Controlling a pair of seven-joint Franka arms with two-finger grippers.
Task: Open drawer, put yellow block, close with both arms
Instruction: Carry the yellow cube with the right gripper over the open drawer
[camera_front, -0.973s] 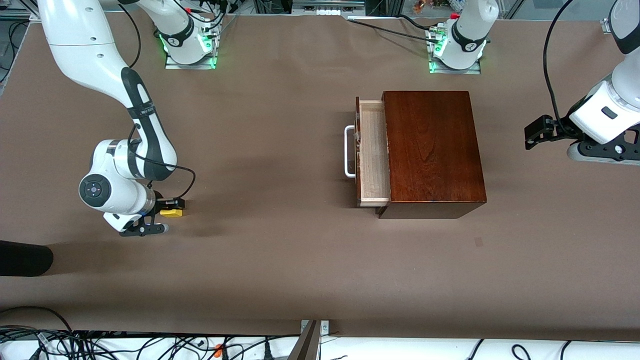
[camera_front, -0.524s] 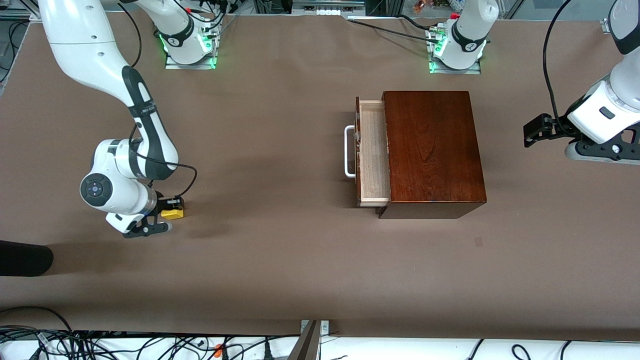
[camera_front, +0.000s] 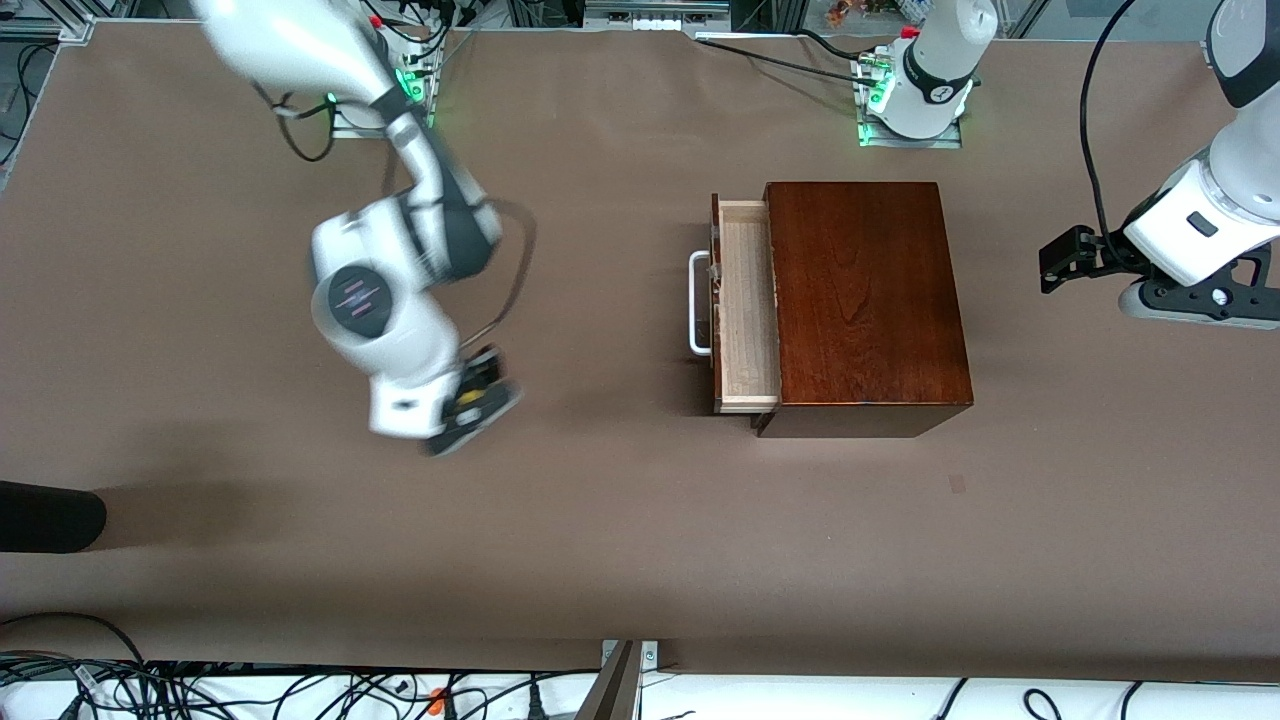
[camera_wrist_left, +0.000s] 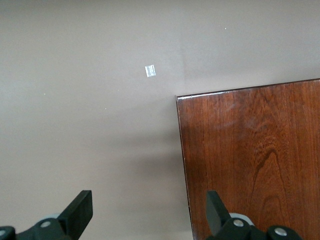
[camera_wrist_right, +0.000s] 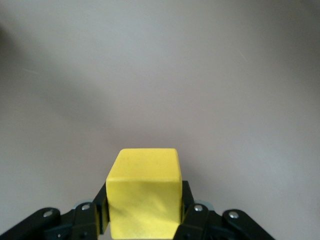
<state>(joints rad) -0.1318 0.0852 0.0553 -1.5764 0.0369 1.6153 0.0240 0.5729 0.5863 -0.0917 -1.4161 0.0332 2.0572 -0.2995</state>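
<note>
My right gripper (camera_front: 470, 403) is shut on the yellow block (camera_wrist_right: 144, 192) and holds it up over the bare table, between the right arm's end and the drawer (camera_front: 747, 305). In the front view only a speck of the block (camera_front: 468, 396) shows. The drawer stands pulled out of the dark wooden box (camera_front: 865, 300), its pale tray empty and its white handle (camera_front: 696, 303) facing the right arm's end. My left gripper (camera_front: 1058, 260) is open and empty over the table at the left arm's end, beside the box. A corner of the box (camera_wrist_left: 255, 160) shows in the left wrist view.
A brown cloth covers the table (camera_front: 600, 520). A black object (camera_front: 50, 515) lies at the edge at the right arm's end. Cables (camera_front: 200, 690) hang along the edge nearest the front camera. A small pale mark (camera_wrist_left: 149, 71) sits on the cloth beside the box.
My right gripper has lifted the yellow block off the table and swung fast toward the drawer. My left gripper has shifted slightly toward the box.
</note>
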